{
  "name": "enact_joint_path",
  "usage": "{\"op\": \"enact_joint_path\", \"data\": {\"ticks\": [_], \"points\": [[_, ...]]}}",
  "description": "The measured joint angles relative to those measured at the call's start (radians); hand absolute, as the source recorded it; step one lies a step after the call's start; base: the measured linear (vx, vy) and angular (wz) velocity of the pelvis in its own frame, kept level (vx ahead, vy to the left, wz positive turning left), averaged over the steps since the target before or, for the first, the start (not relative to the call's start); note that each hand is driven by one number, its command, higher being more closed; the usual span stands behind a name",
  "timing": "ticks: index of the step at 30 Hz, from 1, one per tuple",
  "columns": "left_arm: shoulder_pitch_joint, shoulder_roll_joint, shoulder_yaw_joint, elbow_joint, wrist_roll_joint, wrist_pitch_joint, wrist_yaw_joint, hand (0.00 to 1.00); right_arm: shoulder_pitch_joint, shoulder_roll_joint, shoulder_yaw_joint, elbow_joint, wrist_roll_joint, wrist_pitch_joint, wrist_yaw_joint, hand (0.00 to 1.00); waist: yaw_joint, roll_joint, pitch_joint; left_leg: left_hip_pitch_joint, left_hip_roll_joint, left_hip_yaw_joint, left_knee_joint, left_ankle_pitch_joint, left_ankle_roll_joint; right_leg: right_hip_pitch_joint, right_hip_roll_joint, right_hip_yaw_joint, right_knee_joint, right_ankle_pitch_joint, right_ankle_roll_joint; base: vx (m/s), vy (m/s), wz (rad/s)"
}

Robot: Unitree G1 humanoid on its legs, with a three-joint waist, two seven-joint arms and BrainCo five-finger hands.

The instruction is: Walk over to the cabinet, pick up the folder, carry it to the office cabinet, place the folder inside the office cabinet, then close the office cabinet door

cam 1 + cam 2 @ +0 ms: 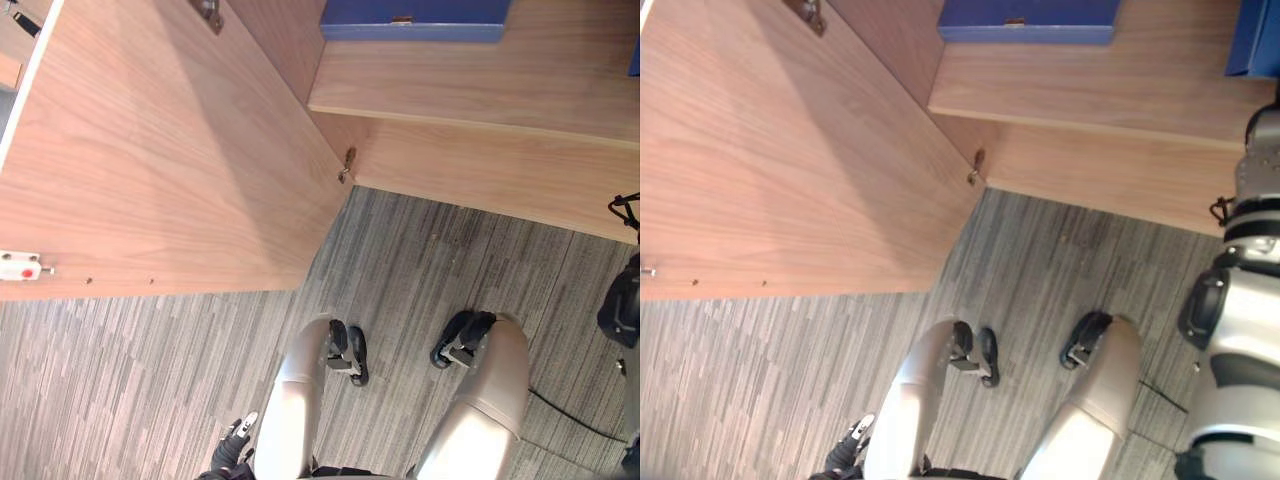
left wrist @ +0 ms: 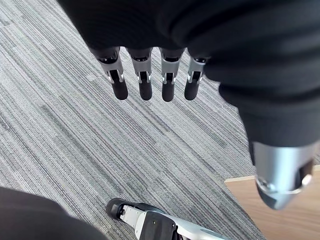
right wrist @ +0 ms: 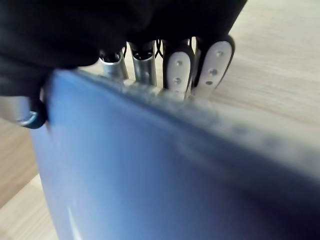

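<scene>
My right hand (image 3: 177,67) is shut on the blue folder (image 3: 150,170), fingers behind it and thumb on its near face, over light wood. The same folder shows as a blue edge (image 1: 1252,40) at the far right, above the cabinet shelf (image 1: 1110,90). The office cabinet stands open in front of me, its wooden door (image 1: 160,150) swung out to the left. My left hand (image 2: 145,80) hangs over the grey carpet with straight fingers and holds nothing.
Another blue box-like file (image 1: 415,20) lies at the back of the shelf. A metal hinge (image 1: 347,165) sits at the door's inner corner, and a white latch with a red spot (image 1: 20,266) at its outer edge. Grey striped carpet (image 1: 130,380) lies below.
</scene>
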State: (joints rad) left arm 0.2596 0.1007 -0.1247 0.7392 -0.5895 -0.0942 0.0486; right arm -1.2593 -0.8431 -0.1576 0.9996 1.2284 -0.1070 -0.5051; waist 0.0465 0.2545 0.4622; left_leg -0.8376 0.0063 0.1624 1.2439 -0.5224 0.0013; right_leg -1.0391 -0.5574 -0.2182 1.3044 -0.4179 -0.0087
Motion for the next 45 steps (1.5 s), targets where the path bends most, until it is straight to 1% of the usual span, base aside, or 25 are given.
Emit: {"op": "enact_joint_path", "data": {"ticks": [6,10,15,18,20,24,27,28,29,30,31,32,33,34,35,36,37,38,40,42,45], "points": [[0.0,-0.017,0.033,0.007,0.0,0.003,0.0,0.0,-0.01,-0.001,0.01,-0.045,-0.033,-0.001,0.04,0.0,0.0,0.0,0.0,-0.001,0.001,-0.007,0.021,-0.008,-0.003,0.003,-0.003,0.0,0.019,-0.009,-0.003,0.04,-0.059,0.01],[-0.006,-0.03,0.061,0.019,0.0,0.004,-0.001,0.0,-0.01,0.001,-0.018,-0.075,-0.034,-0.009,0.068,0.0,0.0,-0.001,0.001,0.0,0.003,-0.01,0.033,-0.012,-0.002,0.009,-0.004,-0.001,0.024,-0.012,-0.001,0.03,-0.044,0.0],[-0.039,-0.044,0.096,0.068,0.001,0.005,0.0,0.0,-0.01,0.002,-0.045,-0.084,-0.073,-0.011,0.076,0.0,-0.001,-0.004,0.003,0.002,0.003,-0.013,0.036,-0.013,-0.001,0.015,-0.004,-0.005,0.024,-0.011,-0.001,0.04,-0.045,0.01],[-0.05,-0.058,0.13,0.078,0.002,0.006,0.0,0.0,-0.01,0.001,-0.055,-0.084,-0.095,-0.005,0.089,0.0,-0.005,-0.006,0.004,0.005,0.005,-0.016,0.036,-0.013,-0.001,0.021,-0.003,-0.011,0.022,-0.011,-0.002,0.05,-0.052,0.0],[-0.052,-0.06,0.135,0.081,0.004,0.006,-0.002,0.0,-0.01,0.001,-0.055,-0.084,-0.143,0.013,0.1,0.0,-0.008,-0.007,0.005,0.01,0.007,-0.019,0.034,-0.013,-0.002,0.031,-0.001,-0.016,0.018,-0.011,-0.002,0.04,-0.047,-0.01],[-0.063,-0.071,0.166,0.098,0.011,0.007,-0.013,0.0,-0.01,0.002,-0.029,-0.064,-0.257,0.074,0.151,0.0,-0.01,-0.011,0.007,0.052,0.015,-0.019,0.014,-0.013,-0.002,0.078,0.012,-0.028,-0.007,-0.009,0.003,0.04,-0.051,-0.07],[-0.078,-0.076,0.197,0.119,0.045,0.008,-0.023,0.0,-0.01,-0.001,0.034,-0.007,-0.404,0.153,0.212,0.0,-0.015,-0.021,0.009,0.087,0.019,-0.016,-0.008,-0.012,-0.004,0.108,0.022,-0.03,-0.025,-0.006,0.005,0.05,-0.044,-0.1],[-0.083,-0.077,0.204,0.126,0.051,0.009,-0.029,0.0,-0.01,-0.001,0.061,0.025,-0.487,0.191,0.243,0.0,-0.018,-0.023,0.008,0.097,0.022,-0.015,-0.015,-0.012,-0.004,0.118,0.027,-0.033,-0.032,-0.005,0.006,0.06,-0.038,-0.08],[-0.083,-0.077,0.21,0.126,0.054,0.009,-0.033,0.0,-0.01,0.0,0.078,0.042,-0.526,0.211,0.257,0.0,-0.018,-0.028,0.007,0.101,0.023,-0.014,-0.019,-0.012,-0.004,0.121,0.029,-0.033,-0.035,-0.004,0.005,0.05,-0.031,-0.09],[-0.083,-0.077,0.221,0.125,0.063,0.009,-0.039,0.0,-0.009,0.001,0.1,0.071,-0.592,0.24,0.283,0.0,-0.018,-0.035,0.004,0.106,0.025,-0.012,-0.023,-0.012,-0.005,0.123,0.032,-0.033,-0.038,-0.002,0.001,0.07,-0.04,-0.07],[-0.084,-0.075,0.232,0.125,0.075,0.01,-0.047,0.0,-0.009,0.001,0.124,0.102,-0.683,0.27,0.318,0.0,-0.021,-0.044,0.003,0.11,0.029,-0.012,-0.027,-0.012,-0.005,0.13,0.034,-0.037,-0.04,0.0,-0.003,0.07,-0.043,-0.06],[-0.084,-0.075,0.246,0.125,0.08,0.01,-0.058,0.0,-0.004,0.001,0.14,0.12,-0.751,0.29,0.346,0.0,-0.022,-0.05,0.0,0.116,0.03,-0.013,-0.032,-0.011,-0.007,0.136,0.034,-0.042,-0.044,0.002,-0.006,0.09,-0.056,-0.03],[-0.084,-0.075,0.25,0.125,0.082,0.012,-0.062,0.0,-0.003,0.001,0.145,0.128,-0.801,0.298,0.362,0.0,-0.022,-0.054,0.001,0.121,0.031,-0.014,-0.034,-0.011,-0.007,0.143,0.034,-0.046,-0.046,0.002,-0.006,0.08,-0.057,0.0],[-0.084,-0.075,0.258,0.125,0.089,0.017,-0.073,0.0,0.002,0.001,0.151,0.138,-0.888,0.31,0.385,0.0,-0.023,-0.058,0.0,0.131,0.033,-0.021,-0.04,-0.01,-0.009,0.159,0.037,-0.057,-0.054,0.002,-0.007,0.08,-0.059,0.0],[-0.084,-0.072,0.268,0.126,0.091,0.02,-0.082,0.0,0.016,0.004,0.153,0.139,-0.948,0.314,0.404,0.0,-0.021,-0.07,-0.003,0.145,0.032,-0.019,-0.051,-0.008,-0.014,0.172,0.038,-0.058,-0.062,0.003,-0.006,0.07,-0.048,0.0],[-0.084,-0.07,0.268,0.126,0.093,0.022,-0.086,0.0,0.022,0.005,0.154,0.139,-0.979,0.314,0.414,0.0,-0.021,-0.073,-0.005,0.151,0.033,-0.021,-0.056,-0.007,-0.015,0.18,0.04,-0.062,-0.067,0.003,-0.005,0.07,-0.046,-0.02],[-0.083,-0.065,0.268,0.126,0.098,0.025,-0.091,0.0,0.04,0.009,0.155,0.139,-1.028,0.314,0.428,0.0,-0.018,-0.082,-0.013,0.162,0.034,-0.022,-0.065,-0.006,-0.016,0.191,0.042,-0.067,-0.075,0.004,-0.004,0.06,-0.039,-0.03],[-0.083,-0.057,0.269,0.126,0.111,0.028,-0.099,0.0,0.059,0.02,0.155,0.14,-1.062,0.314,0.442,0.0,-0.018,-0.092,-0.027,0.163,0.035,-0.022,-0.072,-0.004,-0.019,0.193,0.045,-0.069,-0.083,0.005,-0.002,0.06,-0.035,-0.04],[-0.083,-0.052,0.269,0.127,0.118,0.03,-0.109,0.0,0.075,0.03,0.155,0.14,-1.1,0.314,0.463,0.0,-0.018,-0.1,-0.035,0.165,0.04,-0.022,-0.079,-0.002,-0.019,0.199,0.053,-0.076,-0.096,0.008,0.001,0.05,-0.026,-0.06],[-0.084,-0.051,0.269,0.128,0.118,0.032,-0.117,0.0,0.092,0.034,0.156,0.14,-1.141,0.314,0.479,0.0,-0.016,-0.1,-0.035,0.177,0.042,-0.021,-0.089,-0.001,-0.019,0.211,0.057,-0.079,-0.107,0.012,0.005,0.05,-0.023,-0.06],[-0.085,-0.051,0.269,0.132,0.122,0.032,-0.119,0.0,0.107,0.044,0.158,0.129,-1.24,0.313,0.49,0.0,-0.014,-0.101,-0.036,0.192,0.044,-0.018,-0.101,-0.001,-0.019,0.224,0.064,-0.08,-0.119,0.015,0.008,0.06,-0.022,-0.05]]}}
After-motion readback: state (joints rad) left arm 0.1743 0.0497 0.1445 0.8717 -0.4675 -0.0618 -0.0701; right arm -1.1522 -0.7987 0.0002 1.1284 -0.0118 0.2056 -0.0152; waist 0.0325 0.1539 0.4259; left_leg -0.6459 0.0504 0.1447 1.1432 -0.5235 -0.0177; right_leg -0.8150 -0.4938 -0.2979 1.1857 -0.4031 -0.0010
